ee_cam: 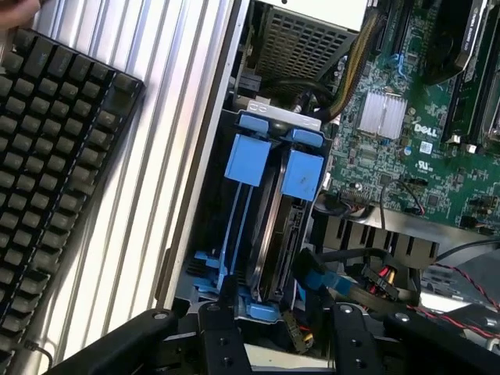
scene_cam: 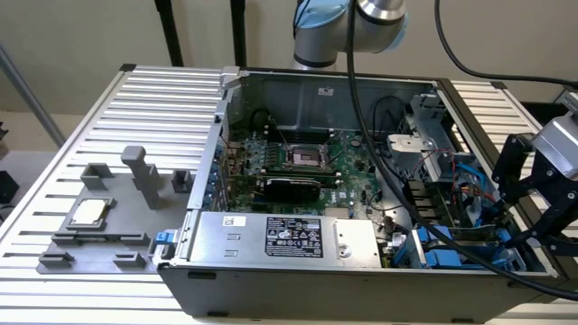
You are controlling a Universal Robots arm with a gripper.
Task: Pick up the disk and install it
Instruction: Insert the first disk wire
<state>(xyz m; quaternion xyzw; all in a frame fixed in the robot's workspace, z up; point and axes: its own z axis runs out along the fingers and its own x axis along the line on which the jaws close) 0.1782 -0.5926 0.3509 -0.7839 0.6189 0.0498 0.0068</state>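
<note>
Wrist view: fingers (ee_cam: pixel 221 332) spread apart, straddling the blue-framed disk (ee_cam: pixel 269 234) at its near end.

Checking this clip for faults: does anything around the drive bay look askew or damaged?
Nothing stands out. The disk looks straight in the case, with the gripper right at it. Nothing looks bent or spilled.

arm (scene_cam: pixel 327 37): we root it at the far side | wrist (scene_cam: pixel 560 143): we carry it at the exterior view's right | gripper (scene_cam: pixel 528 233): black; we point it downward
</note>
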